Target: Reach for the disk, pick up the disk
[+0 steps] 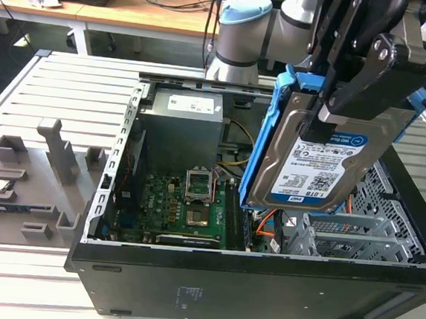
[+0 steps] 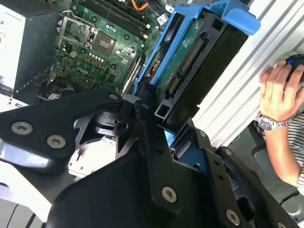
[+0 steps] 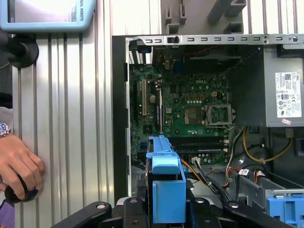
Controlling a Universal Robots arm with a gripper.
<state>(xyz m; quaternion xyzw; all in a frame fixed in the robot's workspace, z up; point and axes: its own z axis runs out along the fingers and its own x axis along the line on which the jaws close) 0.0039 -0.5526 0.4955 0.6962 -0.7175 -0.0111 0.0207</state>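
So the exterior view gives the clearest look: the end effector [image 1: 329,114] is clamped on the disk [image 1: 313,164], holding it up above the open computer case [image 1: 262,283] with its label face showing, tilted a bit and still clipped in its blue frame. The second wrist view shows the other side of the disk [image 2: 183,64] — green circuit board and connector edge — plus a person's hand [image 2: 280,90] resting on something round on the slatted surface [image 2: 228,104]. In the first wrist view the disk [image 3: 166,185] shows edge-on, mostly blue frame, with its lower part cut off behind the black linkages. Inside the case sit the motherboard [image 3: 190,109], the grey power supply [image 3: 280,90] and some orange and yellow cables — fingertips themselves are hard to make out.
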